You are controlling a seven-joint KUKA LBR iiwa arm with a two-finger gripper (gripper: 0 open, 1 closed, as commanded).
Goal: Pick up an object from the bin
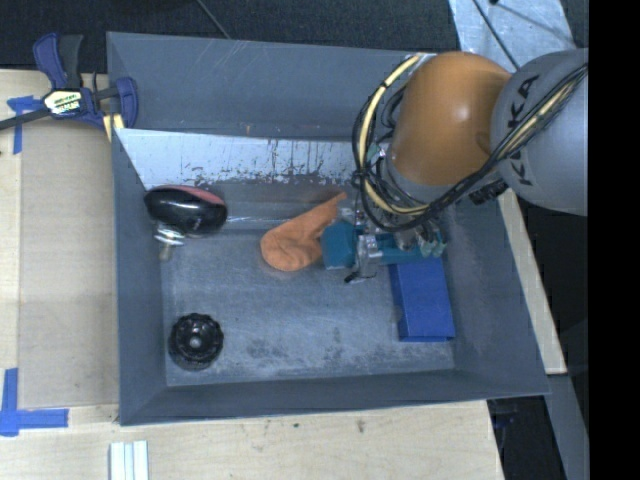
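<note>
The gripper [358, 258] sits low in the bin, right of the frame's centre, below the arm's rounded orange cover [450, 118] and the loops of black cable around it. Whether the gripper is open or closed cannot be told, since the cover and cables hide much of it from above. A small teal-blue piece [338, 246] shows at its left side, and it is unclear whether this belongs to the gripper or is a loose thing.

Nearest to the gripper is a soft orange-tan cloth-like lump [295, 243], lying on the bin floor just left of it. The lump is rounded at its lower left end and tapers up and to the right towards the cables. Its right side meets the teal-blue piece.

A flat blue rectangular block [424, 306] lies on the floor just below and right of the gripper, its long side running up and down the frame. Its upper end lies under the arm's hardware.

At the left of the bin, by the foot of the back wall, is a glossy black oval thing with a red top edge [186, 210], with a small metal piece [165, 238] beside its lower left. A black round knob with a ribbed rim [195, 340] stands in the lower left corner, well apart from the gripper.

The grey metal bin [300, 388] has sloping walls, and the back wall shows dark reddish streaks.
</note>
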